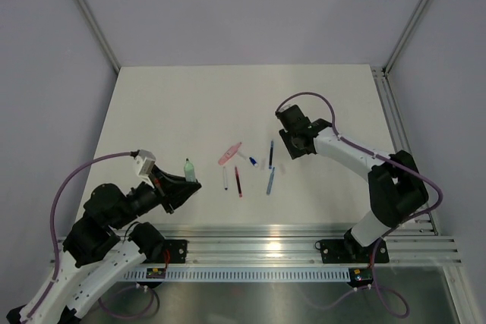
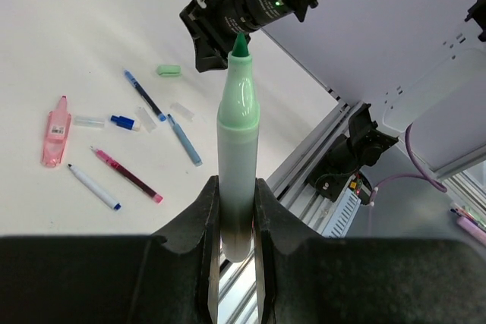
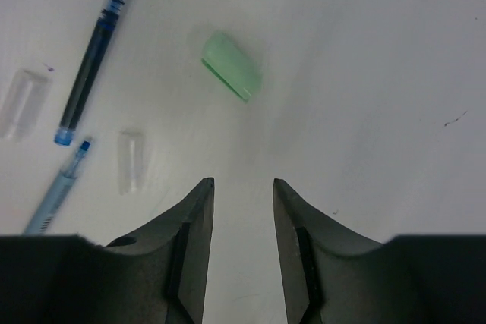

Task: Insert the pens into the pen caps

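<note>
The green cap (image 3: 231, 75) lies on its side on the table (image 3: 380, 51), just ahead of the right gripper (image 3: 243, 184), whose fingers stand apart and empty. It should close across the cap's sides near the shut end, leaving the mouth free for the mint pen (image 2: 238, 134), clamped tip-up in the left gripper (image 2: 237, 191).

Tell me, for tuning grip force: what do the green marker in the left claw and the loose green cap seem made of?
The green marker in the left claw looks like frosted, slightly translucent plastic: soft glare streaks on its rounded shoulder. Its darker tip may be felt; unclear. The green cap looks like matte plastic: dull, even surface, no sharp glare.
</note>
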